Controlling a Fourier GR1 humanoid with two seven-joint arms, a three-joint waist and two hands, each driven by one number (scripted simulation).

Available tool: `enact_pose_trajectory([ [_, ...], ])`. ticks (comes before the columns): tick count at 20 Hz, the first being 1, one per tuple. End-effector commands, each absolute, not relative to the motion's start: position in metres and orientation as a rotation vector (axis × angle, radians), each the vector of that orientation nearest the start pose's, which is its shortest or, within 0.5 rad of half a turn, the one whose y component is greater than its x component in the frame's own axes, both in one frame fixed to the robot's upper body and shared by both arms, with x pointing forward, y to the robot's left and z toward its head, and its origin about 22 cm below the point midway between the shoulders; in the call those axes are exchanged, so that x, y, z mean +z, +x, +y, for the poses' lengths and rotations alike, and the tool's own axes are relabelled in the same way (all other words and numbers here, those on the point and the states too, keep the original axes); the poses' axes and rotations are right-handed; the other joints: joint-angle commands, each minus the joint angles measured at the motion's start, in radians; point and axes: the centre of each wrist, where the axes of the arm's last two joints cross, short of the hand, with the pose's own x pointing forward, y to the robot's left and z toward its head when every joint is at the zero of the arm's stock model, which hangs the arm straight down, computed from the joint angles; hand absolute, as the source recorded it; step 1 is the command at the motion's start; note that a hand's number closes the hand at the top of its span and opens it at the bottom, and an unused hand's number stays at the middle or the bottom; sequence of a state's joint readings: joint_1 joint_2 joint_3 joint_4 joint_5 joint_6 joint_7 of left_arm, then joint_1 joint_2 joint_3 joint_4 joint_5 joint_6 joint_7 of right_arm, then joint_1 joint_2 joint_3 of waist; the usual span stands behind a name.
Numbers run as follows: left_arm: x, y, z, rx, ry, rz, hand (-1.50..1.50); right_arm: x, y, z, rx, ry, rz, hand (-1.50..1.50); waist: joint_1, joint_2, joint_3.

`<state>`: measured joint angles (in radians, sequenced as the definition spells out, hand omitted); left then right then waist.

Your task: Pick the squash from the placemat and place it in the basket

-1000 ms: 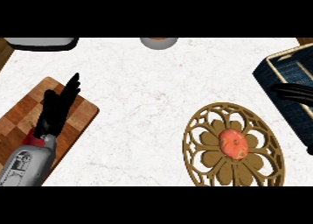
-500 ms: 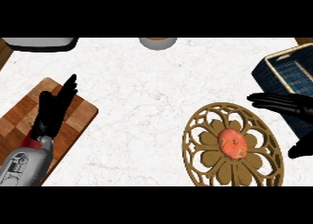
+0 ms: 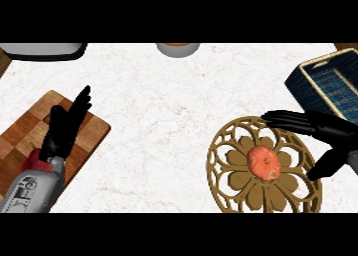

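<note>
The counter (image 3: 160, 110) carries everything here. A wooden board (image 3: 19, 135) lies under the left robot hand (image 3: 64, 132), which rests there with straight fingers and holds nothing. It is well apart from the work.

The round lattice placemat (image 3: 220, 150) spreads out to the left of the right robot hand (image 3: 343, 136), and its right rim passes beneath that hand's fingers. The blue basket (image 3: 304, 92) sits just beyond the same hand, on the side away from the robot and a little to its right.

The right robot hand is spread wide and has hold of nothing. Its fingers (image 3: 293, 121) point left across the placemat's far part and its thumb (image 3: 324, 167) angles toward the robot.

The squash (image 3: 264, 163) lies at the placemat's middle, just left of the palm, within the span between fingers and thumb but touching neither. Its long axis seems to run toward and away from the robot, so it crosses the line of the fingers. How high the hand stands above it cannot be told.

Of the 2 hands, the right is clearly nearer. The coming move likely calls for it to lower and shift left until fingers and thumb bracket the squash's narrow sides.
</note>
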<state>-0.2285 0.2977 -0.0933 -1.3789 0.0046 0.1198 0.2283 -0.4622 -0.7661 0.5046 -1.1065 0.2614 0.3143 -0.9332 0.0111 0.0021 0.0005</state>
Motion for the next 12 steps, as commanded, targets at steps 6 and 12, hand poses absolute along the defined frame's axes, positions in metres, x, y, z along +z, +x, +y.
enact_pose_trajectory([
  [6,0.015,0.288,0.269,-0.2,0.279,-1.361,0.0,0.053,0.333,-0.305,1.556,0.393,-1.784,-1.5,-0.009,-0.002,-0.001],
  [12,0.033,0.296,0.275,-0.213,0.275,-1.369,0.0,0.028,0.337,-0.307,1.589,0.391,-1.732,-1.5,-0.003,-0.001,0.0],
])
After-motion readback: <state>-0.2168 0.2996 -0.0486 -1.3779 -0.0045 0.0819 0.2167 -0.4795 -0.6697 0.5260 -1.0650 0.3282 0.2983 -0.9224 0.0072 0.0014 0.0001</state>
